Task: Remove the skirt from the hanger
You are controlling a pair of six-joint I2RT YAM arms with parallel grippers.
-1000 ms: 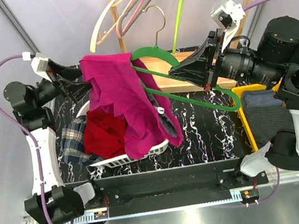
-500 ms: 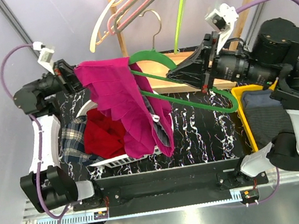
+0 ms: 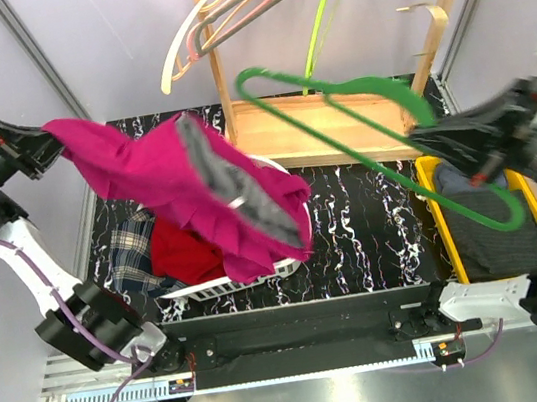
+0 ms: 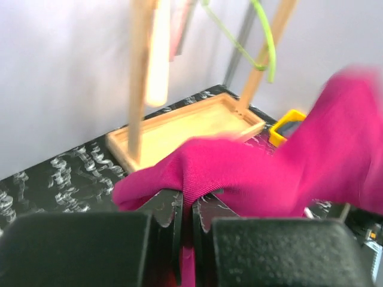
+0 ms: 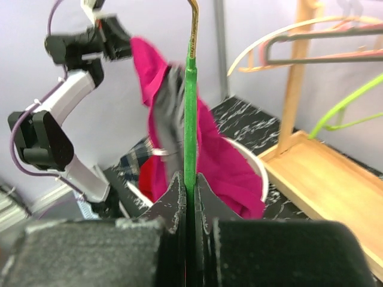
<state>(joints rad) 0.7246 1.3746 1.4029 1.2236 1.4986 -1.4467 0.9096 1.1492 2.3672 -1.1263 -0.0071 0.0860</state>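
The magenta skirt [image 3: 174, 175] with grey lining hangs in the air over the basket. My left gripper [image 3: 49, 141] is shut on its upper left corner, high at the far left. In the left wrist view the jaws [image 4: 187, 203] pinch a fold of the skirt [image 4: 269, 173]. The green hanger [image 3: 388, 90] stretches diagonally to the right, apart from the skirt, and carries no cloth. My right gripper [image 3: 439, 147] is shut on its right shoulder, near the hook. In the right wrist view the hanger [image 5: 190, 119] runs up from my shut jaws [image 5: 190, 182], with the skirt [image 5: 209, 149] behind it.
A white laundry basket [image 3: 201, 290] with red and plaid clothes sits under the skirt. A wooden rack base [image 3: 299, 131] stands at the back, with several hangers [image 3: 239, 3] on its rail. A yellow bin [image 3: 429, 182] of dark clothes is at the right.
My left gripper shut on the skirt and pulled it up and to the left. My right gripper drew the hanger to the right, and the skirt came off it.
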